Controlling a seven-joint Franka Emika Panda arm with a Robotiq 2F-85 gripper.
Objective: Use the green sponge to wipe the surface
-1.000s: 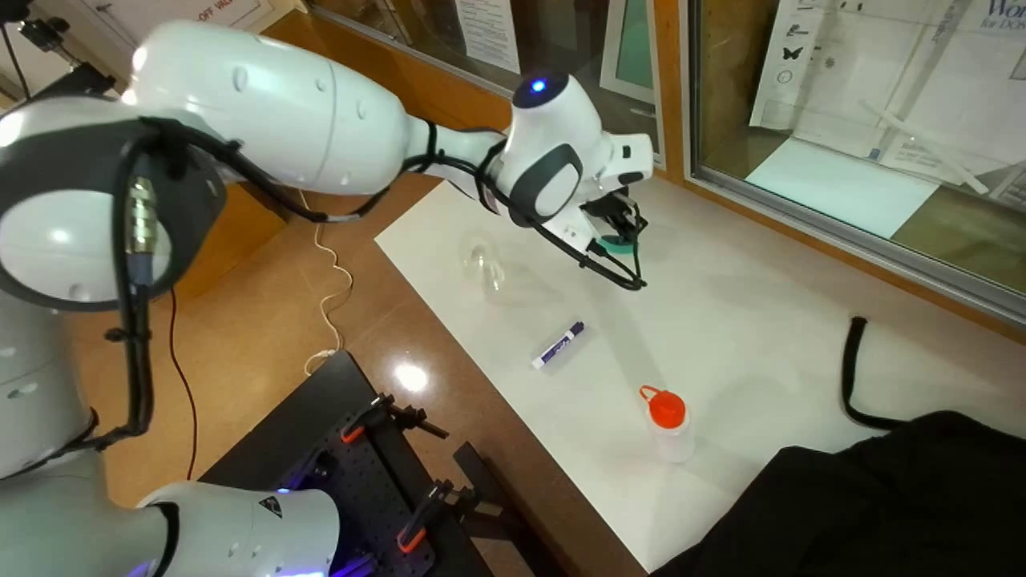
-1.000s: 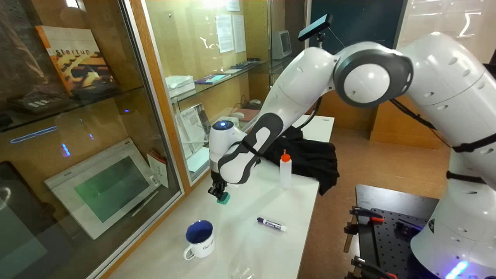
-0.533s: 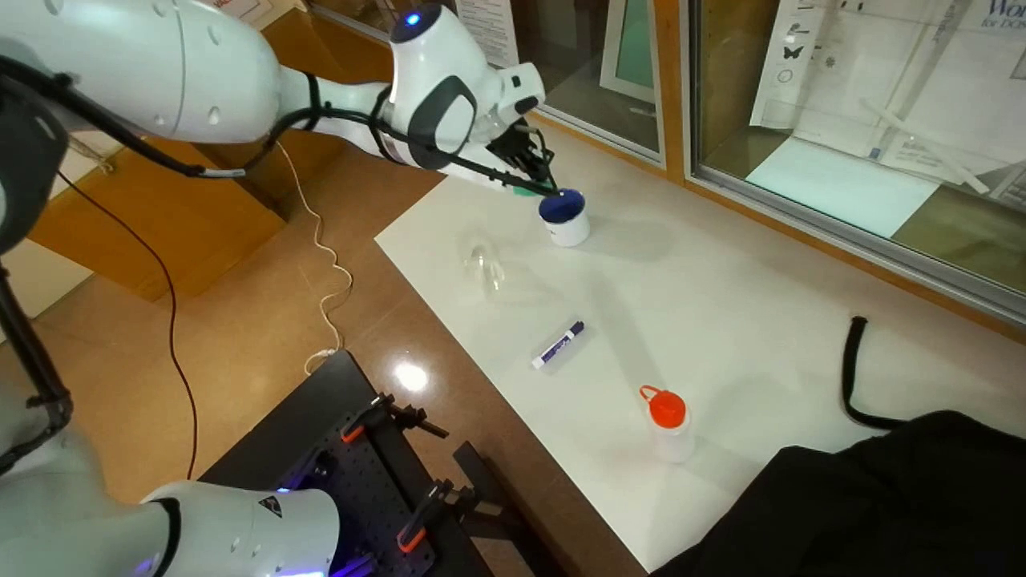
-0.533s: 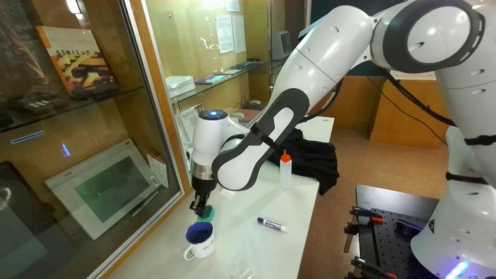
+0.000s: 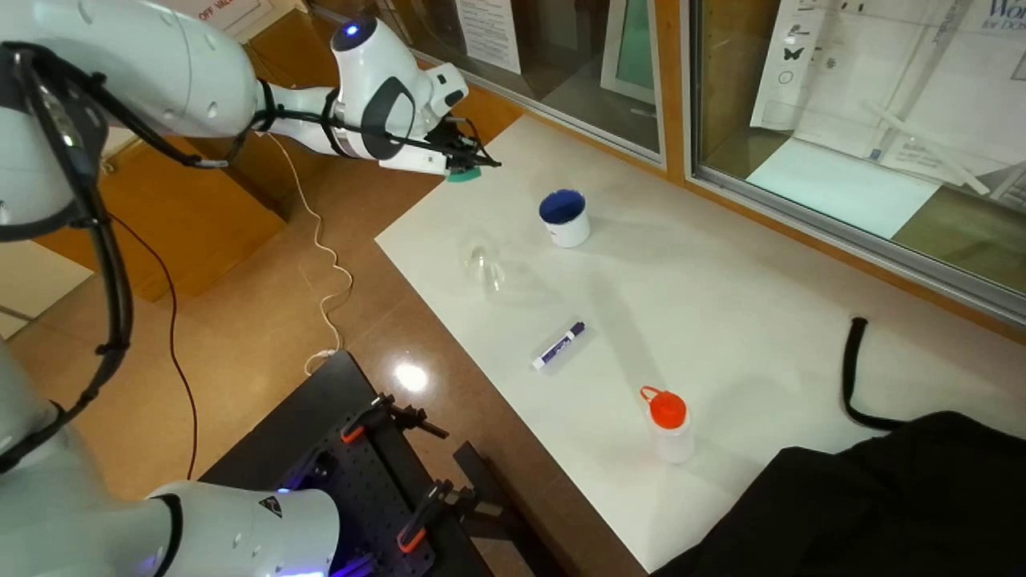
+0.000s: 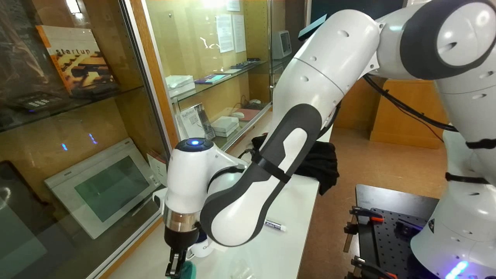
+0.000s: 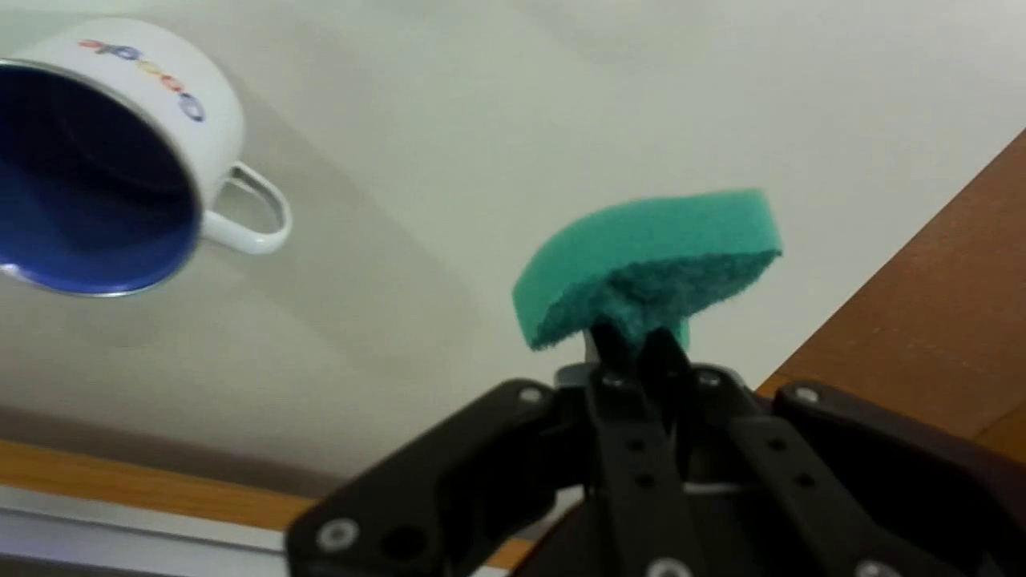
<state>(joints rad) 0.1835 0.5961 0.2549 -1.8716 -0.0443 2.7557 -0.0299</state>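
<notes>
One green sponge is pinched at the tip of the hand, its bowed body jutting beyond

The arm reaches out, bent at the elbow; below the wrist the gripper points downward, its fingertips pinched nearly together

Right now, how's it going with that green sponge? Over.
Gripper shut on green sponge. Sponge near one end of pale tabletop; contact unclear. White mug standing nearby, might hinder wider wipes.
</notes>
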